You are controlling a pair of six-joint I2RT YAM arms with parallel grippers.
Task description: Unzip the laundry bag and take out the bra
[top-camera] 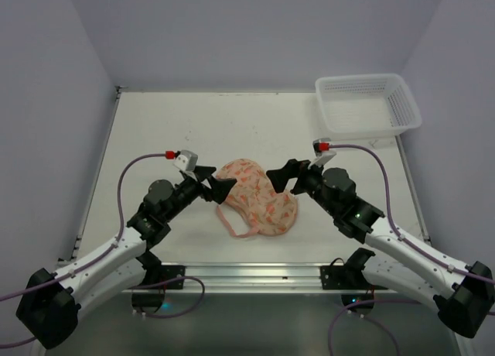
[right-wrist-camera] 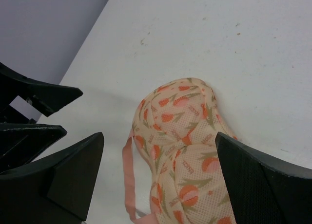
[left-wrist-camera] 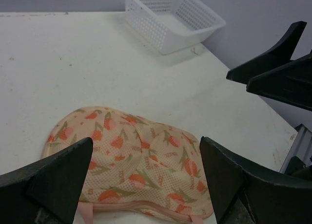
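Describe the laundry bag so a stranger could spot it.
On the white table, look at the middle. The laundry bag lies there: a soft peach pouch with orange print and pink trim, unlike the rigid white lattice basket in the far right corner.

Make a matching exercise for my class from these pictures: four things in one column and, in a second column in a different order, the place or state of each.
Column A
1. laundry bag
2. white basket
3. left gripper
4. right gripper

Column B
a. open, at the bag's right side
b. at the far right corner of the table
c. lying between the two grippers
d. open, at the bag's left side

Pairs: 1-c, 2-b, 3-d, 4-a
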